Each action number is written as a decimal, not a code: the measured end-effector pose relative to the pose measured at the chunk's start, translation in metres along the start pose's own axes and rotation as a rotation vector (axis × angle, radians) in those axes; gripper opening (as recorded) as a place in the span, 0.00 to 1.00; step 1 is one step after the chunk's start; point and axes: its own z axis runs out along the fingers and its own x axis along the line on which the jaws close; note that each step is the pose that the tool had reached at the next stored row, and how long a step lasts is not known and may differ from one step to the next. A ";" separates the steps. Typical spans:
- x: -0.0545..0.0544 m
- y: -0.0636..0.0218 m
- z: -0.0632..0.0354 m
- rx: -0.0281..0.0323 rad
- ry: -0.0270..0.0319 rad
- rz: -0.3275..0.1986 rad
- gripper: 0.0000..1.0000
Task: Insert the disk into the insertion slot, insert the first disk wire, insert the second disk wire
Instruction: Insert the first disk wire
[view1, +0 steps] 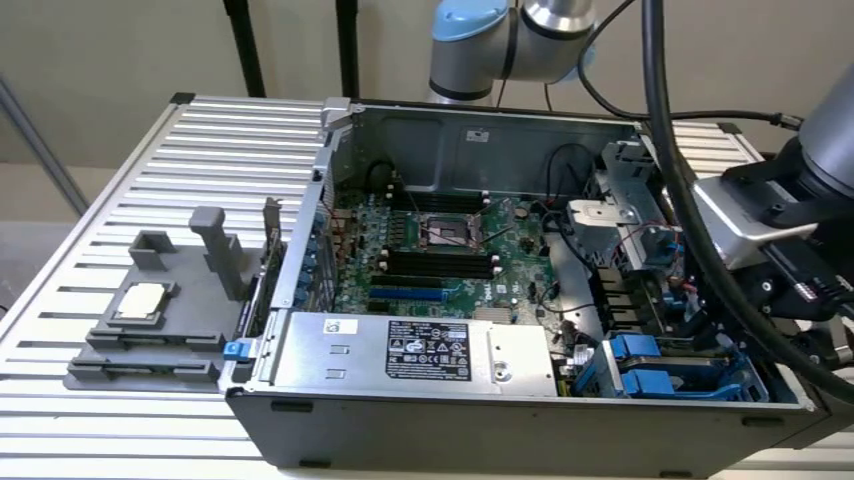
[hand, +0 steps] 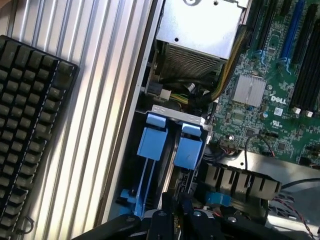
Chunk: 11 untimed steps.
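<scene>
The claw, fingers nearly together, hangs just above the insertion slot with blue fittings, at four o'clock inside the open computer case, exterior view.

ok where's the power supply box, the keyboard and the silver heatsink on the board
power supply box (view1: 427, 350), exterior view, on its black printed label
keyboard (hand: 30, 125), wrist view, on the middle rows of dark keys
silver heatsink (hand: 249, 91), wrist view, on the centre of its fins

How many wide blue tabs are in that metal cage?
2, side by side in the drive cage: one tab nearer the case wall, one nearer the motherboard. More may be hidden.
</scene>
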 end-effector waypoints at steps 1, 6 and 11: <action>0.000 0.0011 0.0010 0.0012 0.0004 0.005 0.17; -0.001 0.0022 0.0049 0.0117 0.0059 0.049 0.17; -0.001 0.0023 0.0062 0.0339 0.0066 0.083 0.17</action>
